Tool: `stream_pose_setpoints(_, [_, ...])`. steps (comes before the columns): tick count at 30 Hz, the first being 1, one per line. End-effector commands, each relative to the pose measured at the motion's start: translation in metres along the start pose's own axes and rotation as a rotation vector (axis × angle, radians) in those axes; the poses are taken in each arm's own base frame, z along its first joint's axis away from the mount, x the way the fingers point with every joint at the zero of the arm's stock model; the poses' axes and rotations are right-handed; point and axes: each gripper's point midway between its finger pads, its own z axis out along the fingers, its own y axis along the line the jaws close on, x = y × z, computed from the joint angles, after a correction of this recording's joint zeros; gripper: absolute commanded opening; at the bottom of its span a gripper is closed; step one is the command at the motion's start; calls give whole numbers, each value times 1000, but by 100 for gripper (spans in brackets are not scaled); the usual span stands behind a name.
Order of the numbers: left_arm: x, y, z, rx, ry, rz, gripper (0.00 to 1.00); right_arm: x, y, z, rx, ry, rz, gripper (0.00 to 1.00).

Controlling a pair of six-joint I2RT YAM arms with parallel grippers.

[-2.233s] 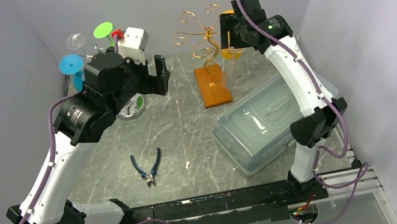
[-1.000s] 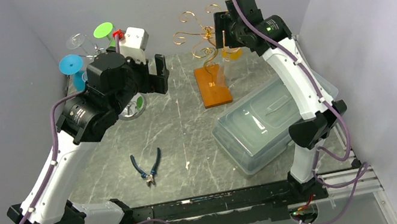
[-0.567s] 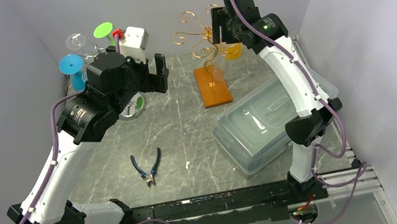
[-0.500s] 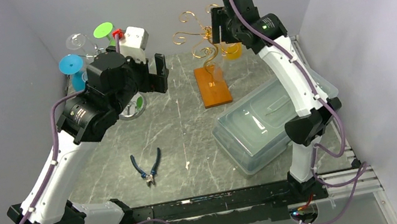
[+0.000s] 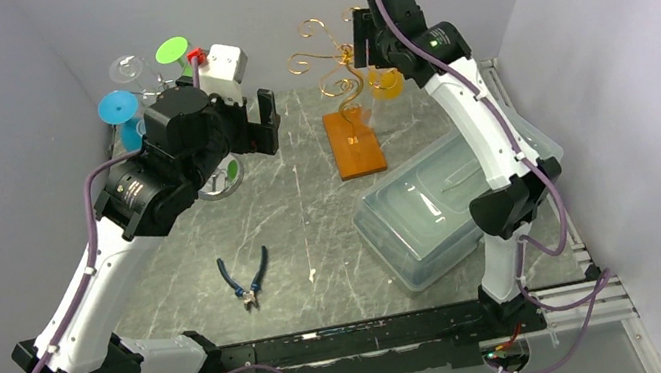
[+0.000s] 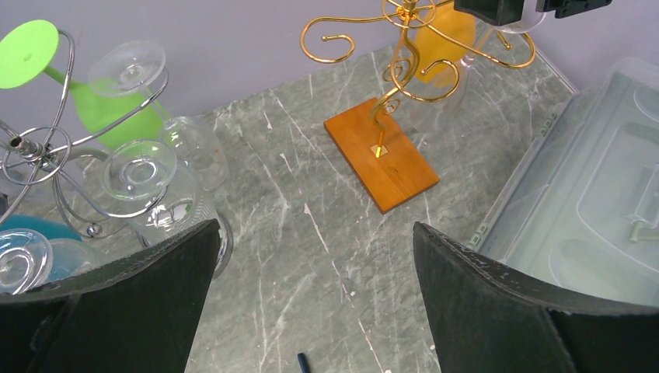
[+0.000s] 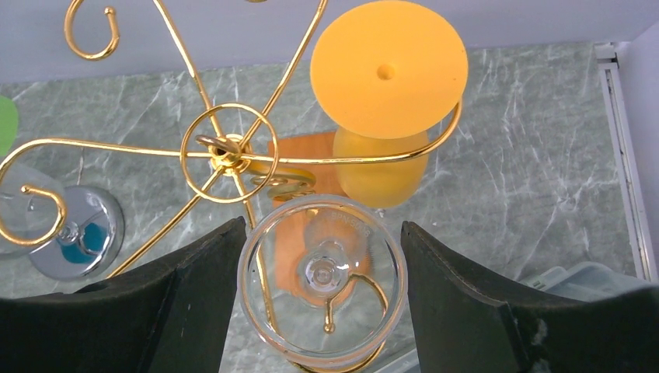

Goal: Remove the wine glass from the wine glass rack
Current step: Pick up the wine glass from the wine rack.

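Observation:
Seen from above in the right wrist view, the clear wine glass [image 7: 322, 284] hangs upside down at the gold wire rack [image 7: 225, 151], its round foot uppermost. My right gripper [image 7: 321, 287] is shut on that foot, a finger pressing each side of the rim. A gold hook end shows through the foot; whether the glass still rests on it I cannot tell. A yellow glass [image 7: 387, 66] hangs on the neighbouring arm. From the top view, the right gripper [image 5: 366, 44] is high at the rack [image 5: 330, 55]. My left gripper [image 6: 315, 295] is open over bare table, apart from the rack.
The rack stands on an orange wooden base [image 5: 355, 142]. A silver rack [image 5: 138, 87] with green, blue and clear glasses stands at the back left. Blue-handled pliers [image 5: 246, 280] lie front centre. A clear lidded plastic bin [image 5: 442, 208] fills the right side.
The right arm has risen and drawn slightly back and left at the rack, with the clear glass foot staying between its fingers. The left arm has not moved.

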Motion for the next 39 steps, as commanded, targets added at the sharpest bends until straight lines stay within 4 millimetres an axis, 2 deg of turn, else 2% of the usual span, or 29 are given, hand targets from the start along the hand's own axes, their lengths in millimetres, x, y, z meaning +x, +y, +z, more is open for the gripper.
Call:
stream_pose_setpoints(1, [-12, 1, -3, -6, -49, -5, 99, -35, -10, -12, 20, -116, 61, 32])
stream_pose_setpoints(16, [-11, -5, 0, 25, -40, -7, 99, -35, -35, -24, 70, -125, 109, 31])
stream_pose_setpoints(26, [-10, -14, 1, 76, -44, -10, 99, -28, -42, -37, 71, -116, 136, 30])
stream_pose_setpoints(39, [-7, -53, 5, 287, -103, -9, 99, -9, -51, -67, 53, -83, 164, 28])
